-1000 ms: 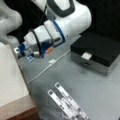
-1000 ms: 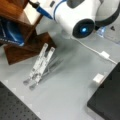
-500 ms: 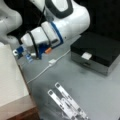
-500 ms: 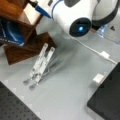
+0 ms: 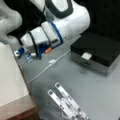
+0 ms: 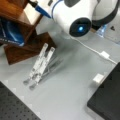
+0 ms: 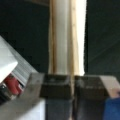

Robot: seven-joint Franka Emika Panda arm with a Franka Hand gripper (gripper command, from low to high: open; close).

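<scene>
While nearly closed, jaws face a pale board [image 7: 67, 37].

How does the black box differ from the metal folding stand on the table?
The black box is a dark, solid block lying flat; the metal folding stand is pale, thin and made of open bars. The box bears a small white tag, the stand none. In a front view the stand lies near the wooden shelf, the box opposite. Both rest on the grey table.
</scene>
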